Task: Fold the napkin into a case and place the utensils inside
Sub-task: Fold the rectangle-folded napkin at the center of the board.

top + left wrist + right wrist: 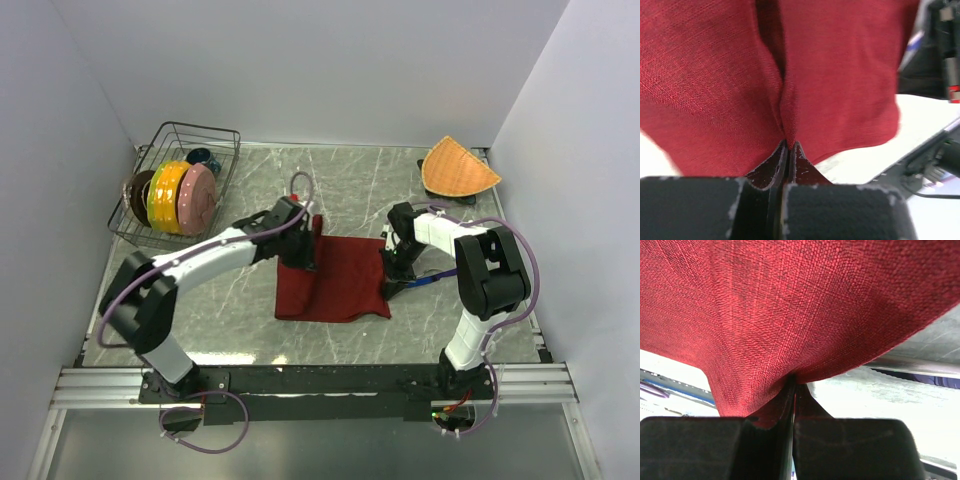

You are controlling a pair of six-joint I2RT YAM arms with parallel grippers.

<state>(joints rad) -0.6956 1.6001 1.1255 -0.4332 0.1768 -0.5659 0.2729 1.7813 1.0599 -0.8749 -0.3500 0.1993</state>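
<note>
1. I see L gripper [789, 145] clenched on napkin [340, 285], left edge.
2. Napkin lies on table [400, 190], betw. both arms.
3. R gripper [794, 382] pinches napkin's right edge; knife [430, 281] just beside.

Grey marble table [240, 322], white walls [330, 70] — even light

Matt coarse-woven red cloth napkin [805, 305], glossy veined marble-look table [240, 320], wire rack [215, 140]
</note>
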